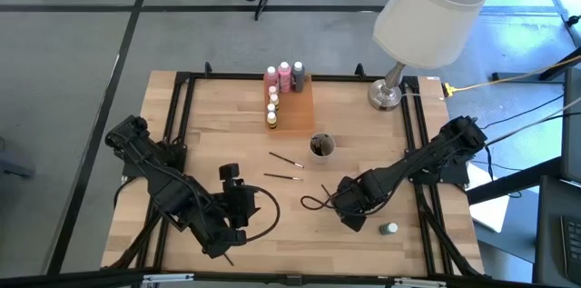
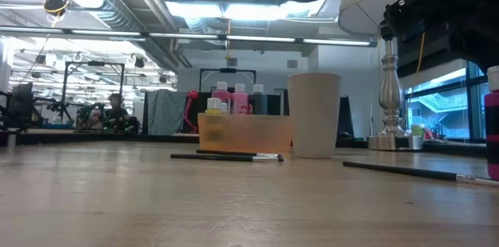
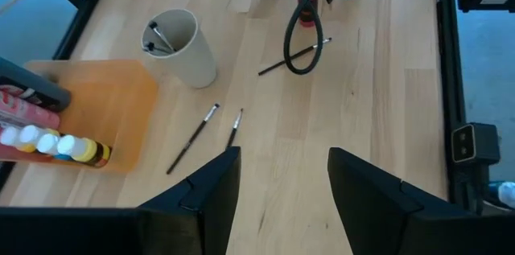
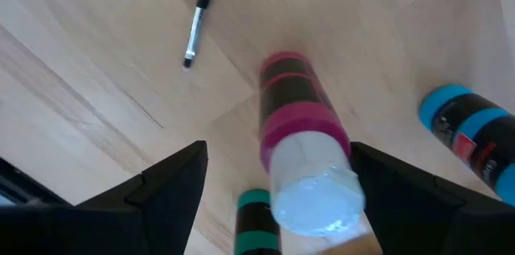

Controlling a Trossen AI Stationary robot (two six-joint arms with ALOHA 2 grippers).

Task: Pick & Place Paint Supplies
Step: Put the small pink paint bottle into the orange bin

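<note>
High view: you had the left gripper [image 1: 231,177] over the table's [image 1: 209,124] near left part, fingers apart and holding nothing. The right gripper [image 1: 349,218] sat low at the near right, above bottles hidden under it. A row of bottles [image 1: 272,106] and three taller ones [image 1: 284,74] stood on the orange tray [image 1: 300,106] at the far edge. Two brushes [image 1: 285,159] lay loose mid-table, just beside each other; a third brush [image 1: 324,193] lay near the right gripper. The cup [image 1: 321,146] held dark brush handles. One bottle [image 1: 389,230] stood alone near the right rail. A lamp [image 1: 427,11] stood at the far right corner.

Low view: you saw the tray [image 2: 243,134] with pink- and yellow-topped bottles [image 2: 222,99] behind its wall, the cup [image 2: 314,114] just beside it, and a brush [image 2: 226,156] lying in front. No writing was legible.

Left wrist view: your left fingers [image 3: 205,195] stood well apart and empty, the two brushes [image 3: 193,137] ahead of them.

Right wrist view: your right fingers [image 4: 173,187] were spread wide either side of a pink-banded, white-capped bottle [image 4: 302,138], not touching it. A blue bottle [image 4: 471,138] and a green one [image 4: 257,223] stood near; their labels could not be read.
</note>
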